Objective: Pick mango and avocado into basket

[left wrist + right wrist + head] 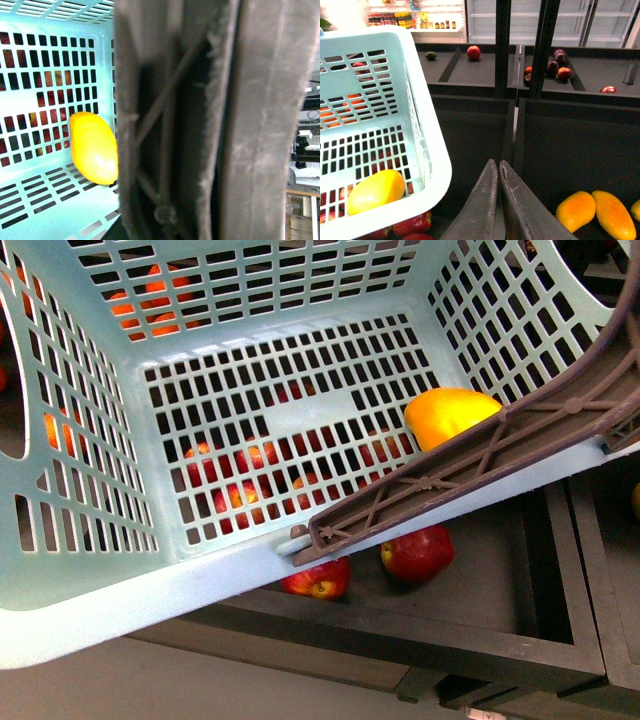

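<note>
The mango [450, 415] lies at three o'clock in the tilted basket [90, 610]. The right gripper [499, 167] is closed, empty; the left gripper's state cannot be told. Further tilt could spill the mango.

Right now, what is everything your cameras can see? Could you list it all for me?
basket: one, light teal, close under the front camera.
handle: one, brown, across the basket's near rim.
mango: one, orange-yellow, inside the basket beside the handle.
bins: several, black, below and beyond the basket.
spare mangoes: at least two, orange-yellow, in a near bin.
apples: several, red, in the bin beneath the basket.
avocado: one, dark green, in a far bin.
dark fruits: a few, purple-red, in another far bin.
right gripper: one, grey, shut, empty.
left gripper: not in view.
</note>
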